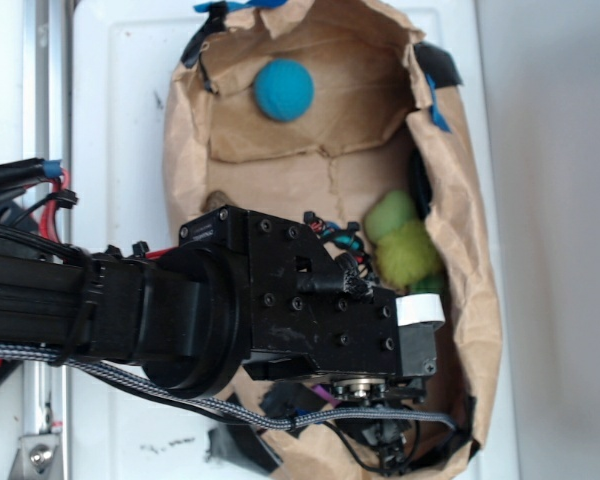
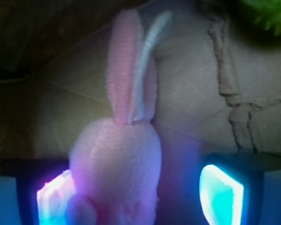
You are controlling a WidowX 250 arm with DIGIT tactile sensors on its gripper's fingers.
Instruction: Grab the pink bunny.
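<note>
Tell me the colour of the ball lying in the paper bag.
Blue. The ball shows best in the exterior view.

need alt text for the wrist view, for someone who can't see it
A pink bunny fills the lower middle of the close-up, its long ears pointing up, sitting between two glowing jaws: it touches the left one, while a gap separates it from the right one. Behind it lies creased brown paper, with a bit of a green plush toy in the top right corner.

I am reaching my black arm [image 1: 130, 310] in from the left, wrist bent down. My gripper [image 2: 140, 192] is standing spread, its glowing pads [image 2: 221, 193] apart, the left one touching the pink bunny [image 2: 114, 164].
</note>
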